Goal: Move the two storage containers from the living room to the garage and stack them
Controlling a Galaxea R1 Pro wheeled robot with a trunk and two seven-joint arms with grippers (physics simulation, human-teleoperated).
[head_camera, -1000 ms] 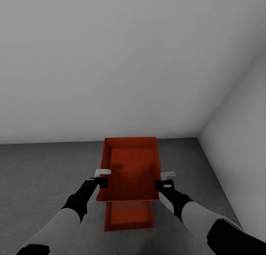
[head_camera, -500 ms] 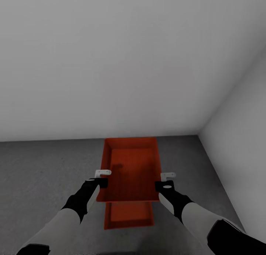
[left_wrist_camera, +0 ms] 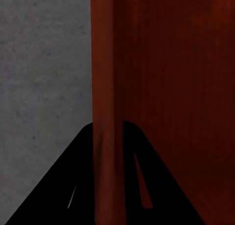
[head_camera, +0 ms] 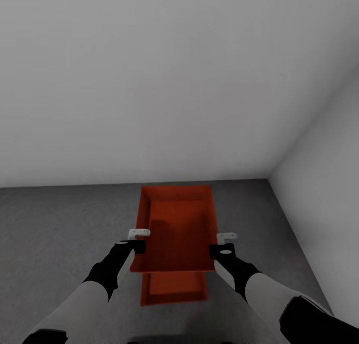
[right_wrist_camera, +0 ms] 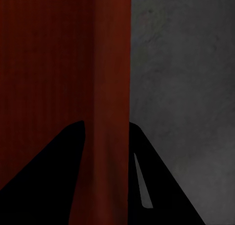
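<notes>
I hold one orange-red storage container level in the air between both arms. My left gripper is shut on its left side wall, which runs between the two dark fingers. On the opposite wall my right gripper is shut the same way. The other storage container rests on the garage's dark grey concrete floor, directly below the held one. Its near end shows and the rest is hidden under the held container.
A plain pale grey back wall stands just beyond the containers. Another grey wall closes the right side, forming a corner. Open concrete floor stretches to the left, with a narrower strip on the right.
The whole view has shifted slightly: the floor line and the lower container sit a little higher in the picture. The held container and both grippers keep their places.
</notes>
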